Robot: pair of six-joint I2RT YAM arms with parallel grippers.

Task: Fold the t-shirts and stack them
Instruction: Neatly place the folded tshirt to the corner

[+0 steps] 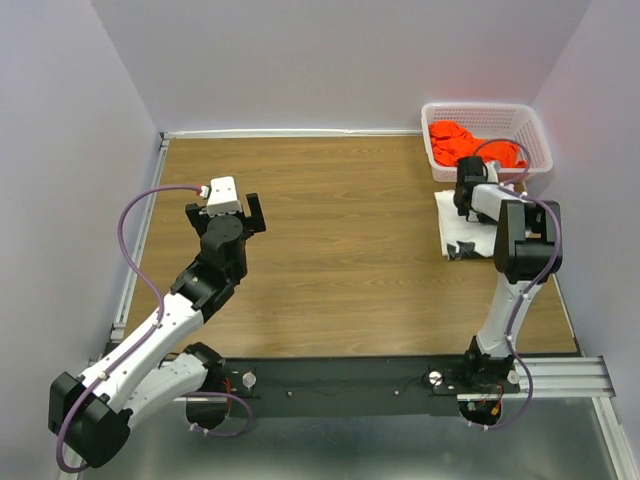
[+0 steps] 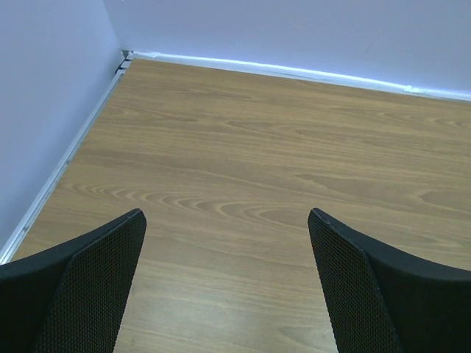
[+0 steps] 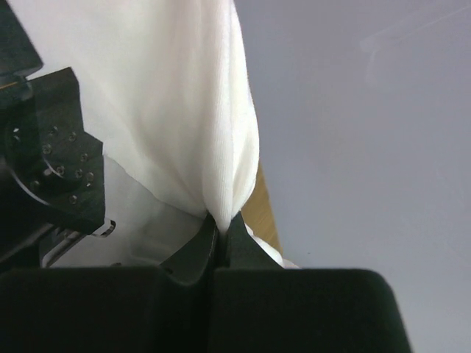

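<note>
We see soft, even light with only faint shadows on the wooden tabletop. In our right wrist view the white t-shirt looks nearly washed out, its folds soft.

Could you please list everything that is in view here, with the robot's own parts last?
white t-shirt: one, white, right side of table, just nearer than the basket
orange t-shirt: one, orange-red, bunched in basket
basket: one, white lattice, far right corner of table
table: one, brown wood, under it all
walls: three, pale lilac, left, far and right of table
left end effector: one, black, open, over bare table on the left
right end effector: one, black, shut on a fold of white t-shirt
</note>
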